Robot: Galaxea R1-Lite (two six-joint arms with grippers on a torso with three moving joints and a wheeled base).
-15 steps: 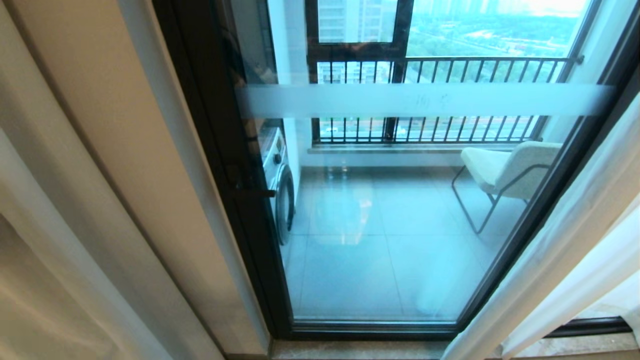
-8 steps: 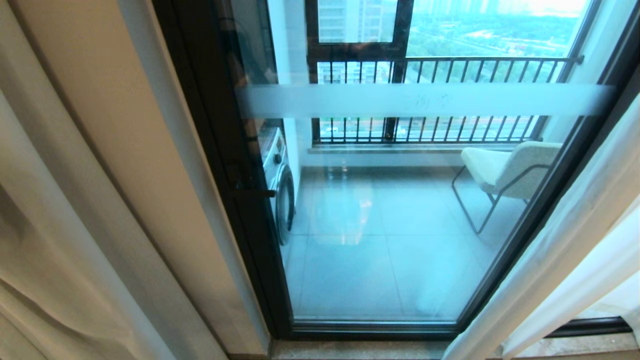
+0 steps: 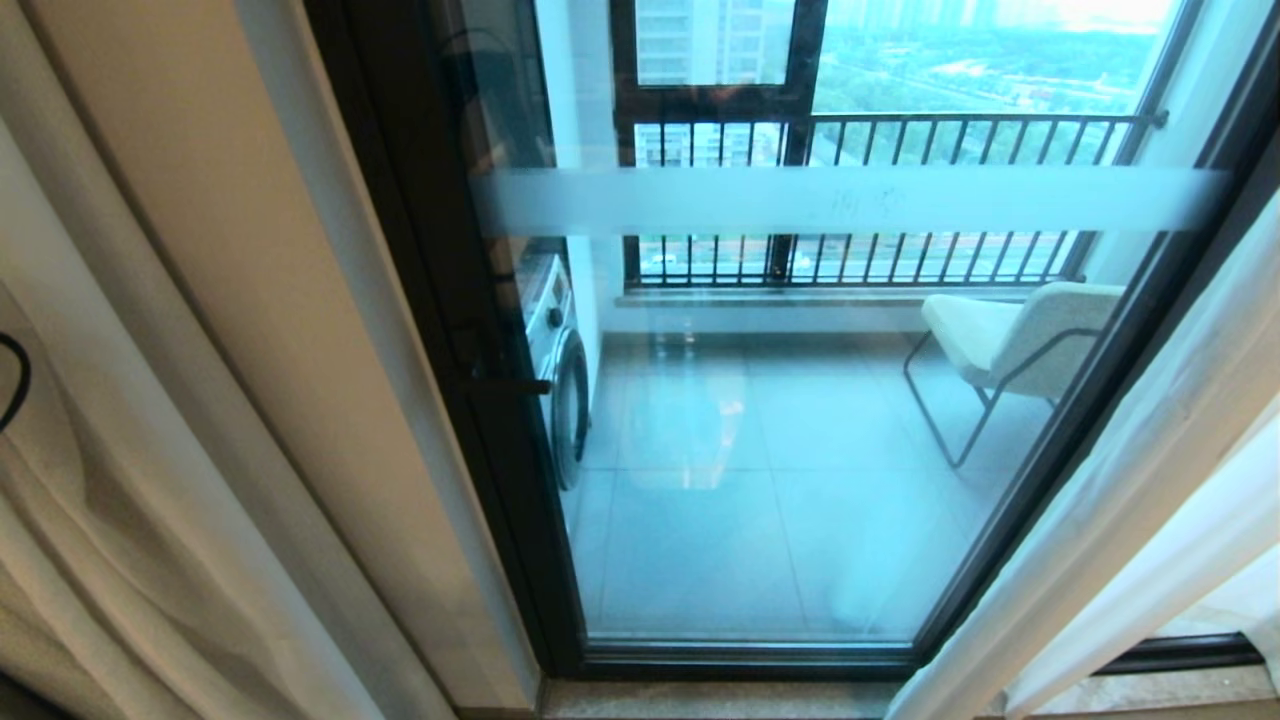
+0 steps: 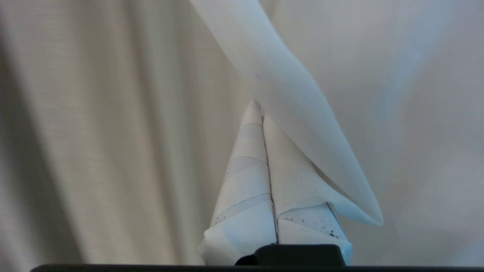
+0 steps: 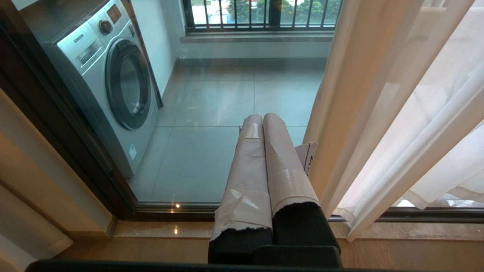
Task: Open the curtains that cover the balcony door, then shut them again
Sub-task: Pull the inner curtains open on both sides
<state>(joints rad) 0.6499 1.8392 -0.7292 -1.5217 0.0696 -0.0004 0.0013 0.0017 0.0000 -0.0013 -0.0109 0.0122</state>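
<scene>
Lit by cool daylight through the balcony door (image 3: 780, 420), with a blue-green cast on the glass. Washed out at the far skyline, upper right. Pale glare on the balcony floor tiles (image 3: 690, 440). Warm and dimmer at the left, soft shadows lying in the folds of the curtains (image 3: 150, 560). Bowed straight lines toward the edges. Softly blurred close fabric in the left wrist view.

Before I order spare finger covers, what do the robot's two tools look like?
The left tool has two long tapering fingers wrapped in white tape, lightly speckled near a black base. The right tool has rounder fingers wrapped in glossy beige tape, torn at the lower end over black foam padding.
</scene>
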